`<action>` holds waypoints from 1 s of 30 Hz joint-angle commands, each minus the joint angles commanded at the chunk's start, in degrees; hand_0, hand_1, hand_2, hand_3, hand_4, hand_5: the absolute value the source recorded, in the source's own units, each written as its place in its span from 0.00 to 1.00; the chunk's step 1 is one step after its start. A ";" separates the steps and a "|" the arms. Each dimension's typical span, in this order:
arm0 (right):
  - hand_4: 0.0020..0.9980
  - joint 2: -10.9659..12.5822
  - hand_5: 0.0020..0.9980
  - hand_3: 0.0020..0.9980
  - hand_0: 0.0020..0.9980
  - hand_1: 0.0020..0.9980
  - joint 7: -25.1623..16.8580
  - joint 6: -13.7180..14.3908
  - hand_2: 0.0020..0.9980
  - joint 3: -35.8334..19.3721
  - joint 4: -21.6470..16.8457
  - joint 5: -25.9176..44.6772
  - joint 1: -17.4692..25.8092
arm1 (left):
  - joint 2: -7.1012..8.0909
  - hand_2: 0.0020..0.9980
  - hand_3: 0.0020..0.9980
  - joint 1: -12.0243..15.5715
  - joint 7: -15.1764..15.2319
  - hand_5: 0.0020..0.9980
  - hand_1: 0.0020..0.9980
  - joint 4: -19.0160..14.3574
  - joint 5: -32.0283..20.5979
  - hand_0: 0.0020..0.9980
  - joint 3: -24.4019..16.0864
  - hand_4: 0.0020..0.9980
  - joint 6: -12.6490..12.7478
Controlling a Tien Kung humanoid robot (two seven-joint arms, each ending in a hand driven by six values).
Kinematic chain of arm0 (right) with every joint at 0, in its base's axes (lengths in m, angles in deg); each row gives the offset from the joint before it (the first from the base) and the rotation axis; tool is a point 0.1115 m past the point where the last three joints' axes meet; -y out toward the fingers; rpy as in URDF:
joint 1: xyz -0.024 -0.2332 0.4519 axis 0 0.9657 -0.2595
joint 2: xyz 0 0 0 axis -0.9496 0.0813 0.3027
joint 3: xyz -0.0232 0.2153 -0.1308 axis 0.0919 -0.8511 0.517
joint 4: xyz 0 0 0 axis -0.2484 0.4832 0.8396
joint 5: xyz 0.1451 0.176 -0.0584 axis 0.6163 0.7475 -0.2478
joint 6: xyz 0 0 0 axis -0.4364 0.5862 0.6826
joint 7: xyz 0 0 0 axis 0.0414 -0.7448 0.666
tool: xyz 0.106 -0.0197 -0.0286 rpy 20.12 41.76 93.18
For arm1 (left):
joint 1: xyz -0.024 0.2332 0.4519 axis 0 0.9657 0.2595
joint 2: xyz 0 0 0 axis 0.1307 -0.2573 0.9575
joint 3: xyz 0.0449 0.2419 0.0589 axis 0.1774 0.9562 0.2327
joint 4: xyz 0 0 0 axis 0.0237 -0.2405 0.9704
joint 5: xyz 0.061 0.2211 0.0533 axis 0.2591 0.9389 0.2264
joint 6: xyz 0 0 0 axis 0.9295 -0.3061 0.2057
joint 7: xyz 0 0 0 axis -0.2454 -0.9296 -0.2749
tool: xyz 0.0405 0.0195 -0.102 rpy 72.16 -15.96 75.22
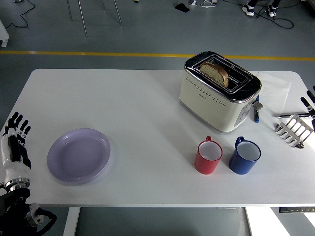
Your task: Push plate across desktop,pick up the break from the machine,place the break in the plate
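Plate (78, 156) sits lower left, untouched; left hand (16, 140), fingers spread, hangs beside it; a hard shove could knock the 2 mugs (208, 156) or overshoot

Floor (147, 29): we see smooth grey-blue flooring beyond the bench, faintly glossy.
Yellow line (98, 53): we see it crossing the floor left to right, just past the bench's far edge.
Bench (138, 103): white, with rounded far corners; its near edge shows at the bottom.
Metal legs (83, 17): thin, at top left, standing on the floor.
Cables (19, 17): black, trailing at the top corners.
Light: we find it even, with soft shadows.
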 joint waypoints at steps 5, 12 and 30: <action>0.50 0.03 0.54 0.67 0.78 0.71 0.00 -0.02 0.70 -0.03 0.00 -0.01 -0.07 | 0.00 0.94 0.90 -0.03 -0.06 1.00 0.88 2.30 0.25 0.85 0.62 0.60 -0.37; 0.50 0.04 0.54 0.67 0.78 0.71 0.00 -0.05 0.70 -0.05 0.00 -0.07 -0.25 | 0.24 0.94 0.90 0.31 -0.25 1.00 0.88 5.01 0.29 0.85 2.30 0.60 -0.81; 0.50 0.00 0.54 0.66 0.78 0.70 0.02 -0.17 0.70 -0.33 -0.04 -0.02 -0.31 | 0.24 0.94 0.90 -0.05 -0.92 1.00 0.88 7.78 1.31 0.84 4.63 0.60 -1.47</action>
